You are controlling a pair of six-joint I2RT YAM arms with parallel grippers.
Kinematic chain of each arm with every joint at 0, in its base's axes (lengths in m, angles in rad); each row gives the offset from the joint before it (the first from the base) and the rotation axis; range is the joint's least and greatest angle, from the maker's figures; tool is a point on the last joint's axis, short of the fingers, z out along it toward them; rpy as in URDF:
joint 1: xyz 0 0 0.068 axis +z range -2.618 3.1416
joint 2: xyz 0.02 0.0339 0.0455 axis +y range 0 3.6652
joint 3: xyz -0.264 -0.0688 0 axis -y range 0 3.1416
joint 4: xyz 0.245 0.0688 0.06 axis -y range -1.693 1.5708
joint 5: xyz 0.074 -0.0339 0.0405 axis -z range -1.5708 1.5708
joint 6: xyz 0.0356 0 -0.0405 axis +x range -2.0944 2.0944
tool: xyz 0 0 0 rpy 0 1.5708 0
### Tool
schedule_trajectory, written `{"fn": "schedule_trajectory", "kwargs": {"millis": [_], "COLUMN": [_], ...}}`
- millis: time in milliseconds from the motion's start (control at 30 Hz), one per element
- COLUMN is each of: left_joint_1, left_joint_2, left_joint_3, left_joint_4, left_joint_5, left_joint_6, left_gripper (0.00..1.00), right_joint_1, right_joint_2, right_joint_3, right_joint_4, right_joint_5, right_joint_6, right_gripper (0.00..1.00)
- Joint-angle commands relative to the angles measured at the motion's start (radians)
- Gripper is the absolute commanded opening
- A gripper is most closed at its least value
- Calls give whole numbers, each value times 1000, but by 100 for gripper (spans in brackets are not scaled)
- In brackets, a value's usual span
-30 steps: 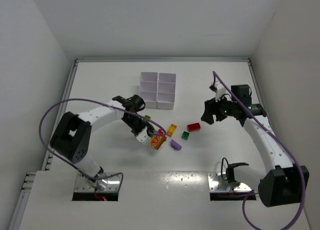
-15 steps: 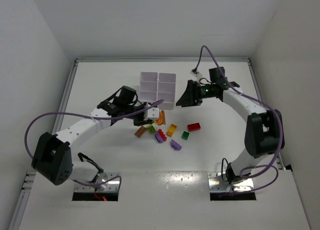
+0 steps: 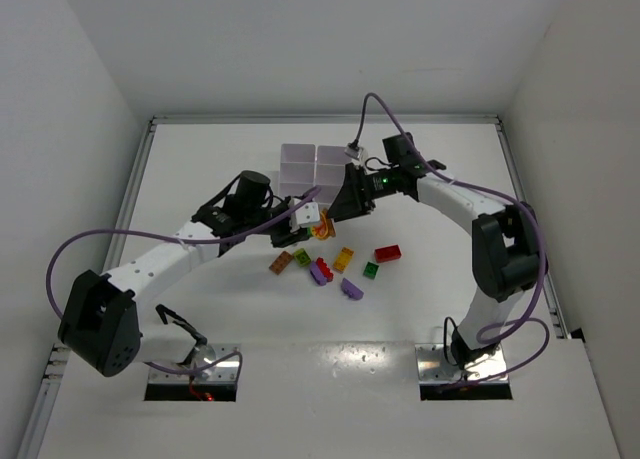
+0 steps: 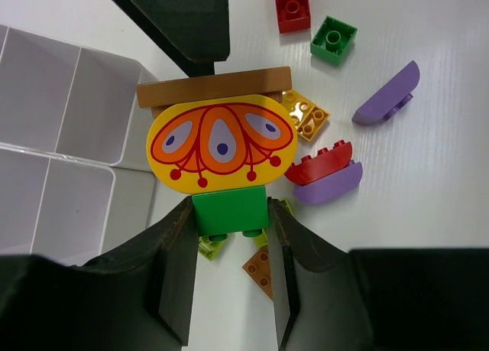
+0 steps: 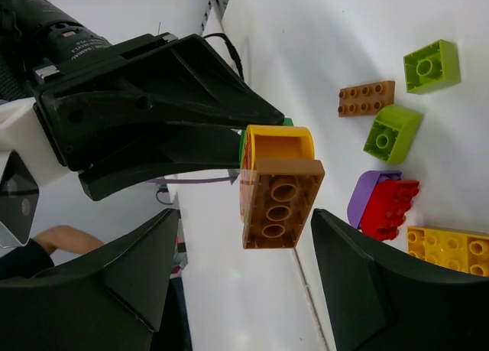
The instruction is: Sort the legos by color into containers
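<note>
Legos stack (image 4: 221,144) clamped in L hand (image 4: 229,217), green base half hidden; R hand (image 5: 246,217) open.

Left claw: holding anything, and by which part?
Yes: left claw pinches a lego stack by the green brick at its base; yellow printed piece and brown brick stick out beyond. Right claw stands open around the brown brick, not gripping.

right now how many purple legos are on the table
2: one purple lego lies alone; the second purple lego touches a curved red brick. The held stack may hide more.
</note>
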Motion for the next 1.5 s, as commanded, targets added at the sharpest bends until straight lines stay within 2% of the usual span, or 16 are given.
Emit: {"fn": "schedule_trajectory", "kwargs": {"millis": [0, 133, 333, 467, 833, 900, 1000, 1033, 1133, 1300, 1467], "left_joint_1": [-8, -8, -8, -18, -27, -27, -27, -27, -27, -27, -27], "left_joint_2": [-32, -32, -42, -51, -82, -82, -91, -91, -114, -180, -239], "left_joint_3": [-5, -5, -15, -24, -42, -42, -51, -51, -71, -133, -176], "left_joint_4": [53, 71, 91, 100, 110, 110, 119, 119, 119, 119, 88], "left_joint_5": [16, 16, 16, 16, 7, 7, 7, 7, 7, -15, -15], "left_joint_6": [-28, -28, -38, -48, -48, -48, -48, -48, -57, -66, -66], "left_gripper": [0, 0, 0, 0, 0, 0, 0, 0, 0, 0, 0], "right_joint_1": [11, 22, 22, 22, 40, 40, 40, 40, 31, -16, -64], "right_joint_2": [-1, -10, -10, -10, -20, -20, -20, -20, -38, -75, -112], "right_joint_3": [11, -7, -26, -35, -44, -44, -53, -62, -75, -104, -125], "right_joint_4": [62, 62, 62, 81, 90, 90, 99, 99, 99, 46, -91], "right_joint_5": [-41, -41, -41, -50, -59, -59, -70, -70, -70, -70, -47], "right_joint_6": [13, 4, 4, 4, 4, 4, 4, 4, 4, -51, -173], "right_gripper": [71, 70, 62, 45, 46, 41, 23, 11, 0, 0, 0]}}
